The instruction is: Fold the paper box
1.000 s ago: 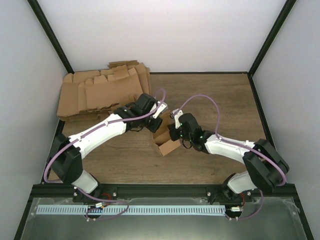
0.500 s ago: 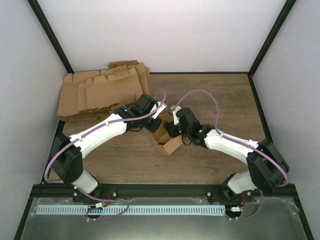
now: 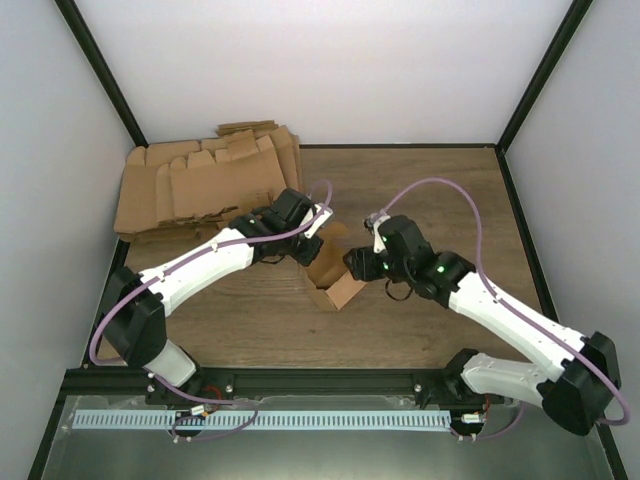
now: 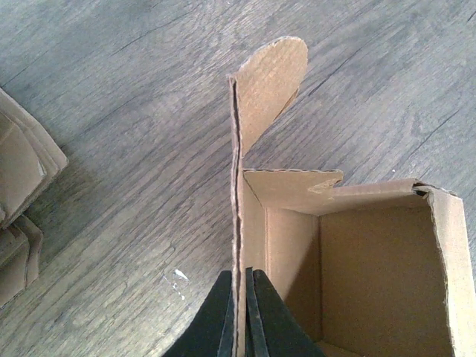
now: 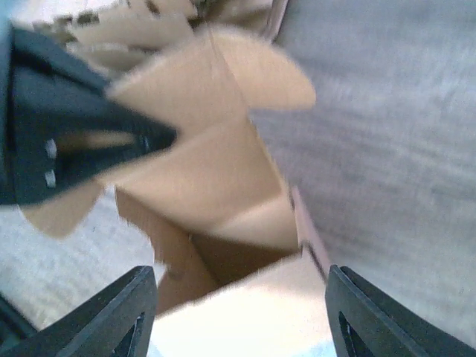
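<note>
Cardboard looks light, crushable: left gripper (image 4: 242, 279) pinches upright wall of plain brown paper box (image 3: 338, 288), right gripper (image 5: 242, 297) spread; grip near creases.

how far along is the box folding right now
Done: the brown cardboard paper box stands as an open carton, side walls up. In hand: the left gripper is shut on one wall, below a rounded flap that sticks out; the right gripper is open beside the box, holding nothing. Left: the flaps are unfolded and the mouth is open, so closing remains.
</note>
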You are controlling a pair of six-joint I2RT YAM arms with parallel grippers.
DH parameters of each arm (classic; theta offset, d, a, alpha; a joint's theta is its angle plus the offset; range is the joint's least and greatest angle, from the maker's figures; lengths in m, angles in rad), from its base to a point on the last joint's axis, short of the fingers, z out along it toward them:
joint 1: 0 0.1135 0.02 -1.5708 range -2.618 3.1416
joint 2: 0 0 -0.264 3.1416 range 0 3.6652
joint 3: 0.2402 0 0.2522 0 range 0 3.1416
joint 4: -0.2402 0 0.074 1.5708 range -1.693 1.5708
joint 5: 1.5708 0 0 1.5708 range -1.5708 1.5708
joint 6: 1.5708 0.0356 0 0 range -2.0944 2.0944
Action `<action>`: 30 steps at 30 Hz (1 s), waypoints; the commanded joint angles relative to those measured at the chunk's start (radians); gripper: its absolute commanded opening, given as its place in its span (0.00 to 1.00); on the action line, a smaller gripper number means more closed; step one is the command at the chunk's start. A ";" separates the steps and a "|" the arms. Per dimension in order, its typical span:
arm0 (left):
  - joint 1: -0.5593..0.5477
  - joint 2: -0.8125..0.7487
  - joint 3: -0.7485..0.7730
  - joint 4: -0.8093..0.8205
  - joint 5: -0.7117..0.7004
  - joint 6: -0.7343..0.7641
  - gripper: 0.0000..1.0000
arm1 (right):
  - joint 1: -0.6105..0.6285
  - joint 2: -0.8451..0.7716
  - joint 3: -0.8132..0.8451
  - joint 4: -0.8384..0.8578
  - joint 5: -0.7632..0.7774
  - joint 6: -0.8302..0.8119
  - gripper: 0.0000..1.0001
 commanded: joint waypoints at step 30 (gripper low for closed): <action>-0.007 -0.066 -0.103 0.086 0.286 -0.135 0.05 | 0.008 0.054 -0.299 0.481 -0.339 0.456 0.79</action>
